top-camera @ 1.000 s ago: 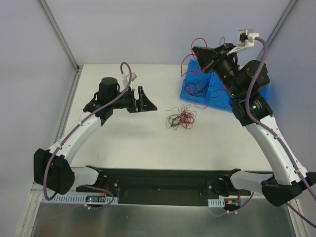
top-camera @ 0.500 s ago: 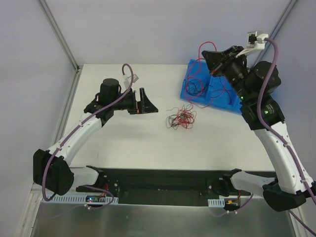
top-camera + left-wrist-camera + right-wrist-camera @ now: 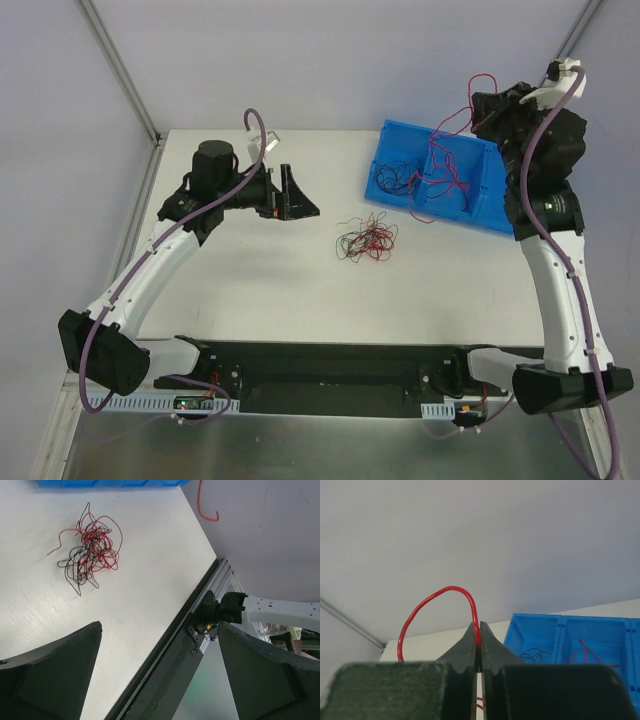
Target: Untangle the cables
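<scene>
Right gripper point(image 3: 479, 630) pinching red wire point(image 3: 437, 596), jaws pressed together, holding it high over blue bin point(image 3: 475, 205), far right. Left gripper point(image 3: 293, 195) hovering left of cable tangle point(image 3: 366, 242) at centre of table point(image 3: 250, 280), jaws spread wide. Advice: lowering wire well inside compartment before releasing, keeping dangling end off rim.

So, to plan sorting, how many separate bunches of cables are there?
3: a red-and-black tangle on the table; black wires in the blue bin's left compartment; red wires dangling from the right gripper into the next compartment. More may be hidden.

Right arm partly hides blue bin point(image 3: 100, 483); cable tangle point(image 3: 365, 242) strands too fine to count.
</scene>
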Action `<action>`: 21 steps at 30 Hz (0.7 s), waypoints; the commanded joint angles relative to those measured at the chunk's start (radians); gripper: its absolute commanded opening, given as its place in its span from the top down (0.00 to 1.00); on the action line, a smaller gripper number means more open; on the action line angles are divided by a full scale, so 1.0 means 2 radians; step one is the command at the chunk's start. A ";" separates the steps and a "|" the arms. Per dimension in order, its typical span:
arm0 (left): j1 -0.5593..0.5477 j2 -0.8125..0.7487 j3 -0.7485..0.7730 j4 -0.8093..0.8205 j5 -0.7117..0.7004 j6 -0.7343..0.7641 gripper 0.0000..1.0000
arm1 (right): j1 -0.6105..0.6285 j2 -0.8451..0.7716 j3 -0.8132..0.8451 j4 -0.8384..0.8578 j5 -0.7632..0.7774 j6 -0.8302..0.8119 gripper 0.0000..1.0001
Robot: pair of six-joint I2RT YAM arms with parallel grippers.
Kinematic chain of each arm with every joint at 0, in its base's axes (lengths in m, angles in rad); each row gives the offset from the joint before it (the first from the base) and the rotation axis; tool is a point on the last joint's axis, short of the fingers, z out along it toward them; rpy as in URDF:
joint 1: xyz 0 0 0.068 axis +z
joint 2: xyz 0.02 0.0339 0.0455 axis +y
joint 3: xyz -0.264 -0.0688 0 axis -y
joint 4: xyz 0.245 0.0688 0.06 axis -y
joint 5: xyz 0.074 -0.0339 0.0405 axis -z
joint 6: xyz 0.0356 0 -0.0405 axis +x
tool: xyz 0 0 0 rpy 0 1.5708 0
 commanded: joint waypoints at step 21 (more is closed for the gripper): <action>0.003 0.076 0.059 -0.051 0.059 0.071 0.01 | -0.169 0.262 0.017 0.167 -0.087 0.018 1.00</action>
